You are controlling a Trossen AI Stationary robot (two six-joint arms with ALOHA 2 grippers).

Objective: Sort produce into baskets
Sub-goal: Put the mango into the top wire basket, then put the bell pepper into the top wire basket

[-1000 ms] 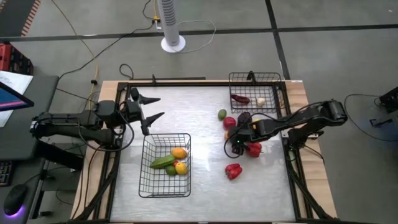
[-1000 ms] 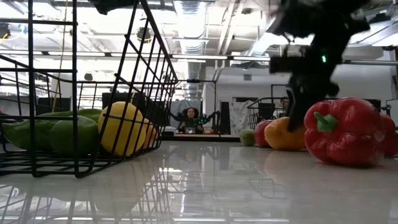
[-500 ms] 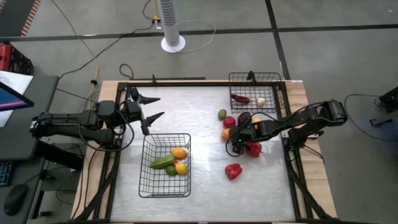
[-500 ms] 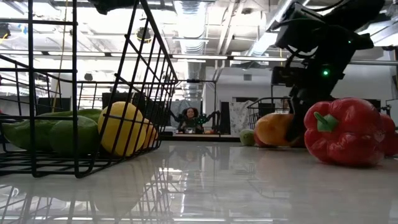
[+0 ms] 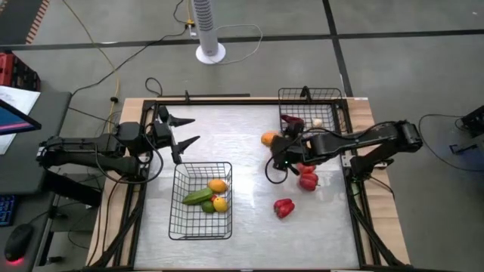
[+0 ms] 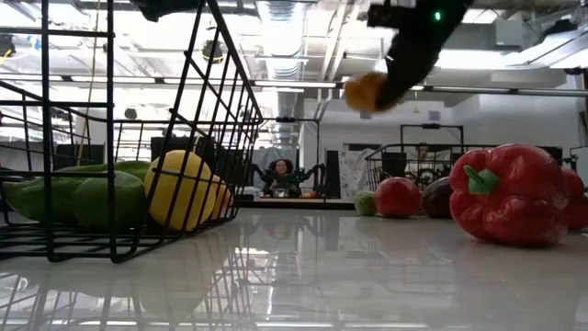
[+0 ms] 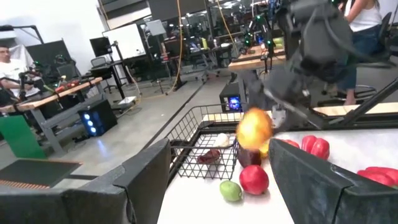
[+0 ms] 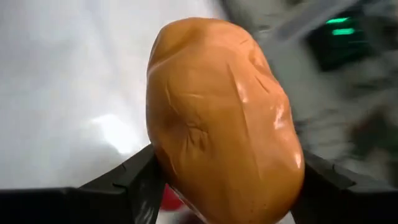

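Observation:
My right gripper point(image 5: 271, 142) is shut on an orange fruit point(image 8: 224, 118), high above the table in the low view point(image 6: 365, 92). Below it, red peppers point(image 5: 308, 180), a red round piece point(image 6: 398, 196), a lime point(image 6: 366, 202) and a dark eggplant point(image 6: 436, 196) lie on the table at the right. One wire basket point(image 5: 200, 201) near the left holds a cucumber, a lemon and an orange piece. The other basket point(image 5: 310, 113) at the far right holds a red pepper and garlic. My left gripper point(image 5: 185, 131) hangs open at the far left, touching nothing. My right gripper pinches the orange fruit between its two fingers point(image 8: 134, 177), one on each of its opposite sides point(image 8: 168, 168). The fingers come slanting down from the table's right side. The fruit is lifted clear of the table and sticks out beyond the fingertips.
A single red pepper point(image 5: 283, 207) lies apart, nearer the front edge. A black frame point(image 5: 227, 100) runs round the table. Bare tabletop point(image 5: 249, 227) lies between the near basket and the produce heap.
My right gripper has risen from the heap with the orange fruit and gone toward the far edge and a little left, tipping nearer to level. The fruit, which lay on the table among the other pieces, now hangs well clear above them.

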